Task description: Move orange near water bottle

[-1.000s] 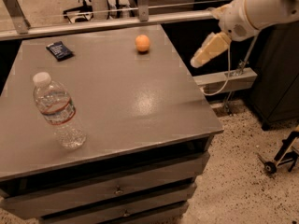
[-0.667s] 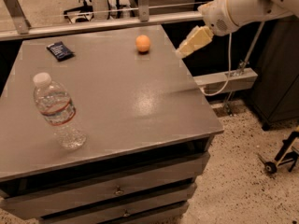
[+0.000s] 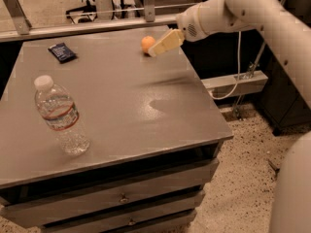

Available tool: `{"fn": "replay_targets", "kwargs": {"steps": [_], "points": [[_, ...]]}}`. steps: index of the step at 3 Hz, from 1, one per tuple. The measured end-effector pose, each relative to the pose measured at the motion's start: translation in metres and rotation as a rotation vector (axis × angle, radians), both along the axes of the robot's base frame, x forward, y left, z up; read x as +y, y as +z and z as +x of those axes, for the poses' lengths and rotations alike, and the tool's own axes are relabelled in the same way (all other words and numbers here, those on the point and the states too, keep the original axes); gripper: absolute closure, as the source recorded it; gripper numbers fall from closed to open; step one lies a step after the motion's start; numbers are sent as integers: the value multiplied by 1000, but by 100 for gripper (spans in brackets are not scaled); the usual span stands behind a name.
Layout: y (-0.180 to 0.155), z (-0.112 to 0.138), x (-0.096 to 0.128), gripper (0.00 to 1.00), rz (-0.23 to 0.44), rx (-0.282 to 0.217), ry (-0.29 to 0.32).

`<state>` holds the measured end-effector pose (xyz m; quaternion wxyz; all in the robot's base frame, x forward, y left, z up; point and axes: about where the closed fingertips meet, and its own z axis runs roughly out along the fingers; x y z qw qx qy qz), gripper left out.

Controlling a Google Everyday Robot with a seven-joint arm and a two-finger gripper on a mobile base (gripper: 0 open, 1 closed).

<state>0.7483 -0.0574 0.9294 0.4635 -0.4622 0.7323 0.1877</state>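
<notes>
Orange (image 3: 146,43): small, round, matte skin; sat on grey tabletop (image 3: 126,91) toward far right, near back edge. Gripper (image 3: 164,42) was just beside it on right; contact unclear. Water bottle (image 3: 60,116): clear, ribbed, white cap, red-striped white label; stood upright near front left, well apart from orange.

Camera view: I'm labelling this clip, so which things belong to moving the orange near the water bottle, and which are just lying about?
Job: orange, far side of the table; water bottle, upright at near left; gripper, right beside the orange.
Lying about: dark packet, far left corner.
</notes>
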Motion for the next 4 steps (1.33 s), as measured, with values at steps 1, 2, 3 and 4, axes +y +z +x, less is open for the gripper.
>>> {"fn": "replay_targets", "kwargs": {"steps": [1, 2, 3, 4], "points": [[-22, 21, 31, 0, 56, 29, -8], [-39, 42, 45, 0, 88, 29, -21], [-50, 60, 53, 0, 105, 17, -32], [-63, 74, 54, 3, 122, 29, -52]]}}
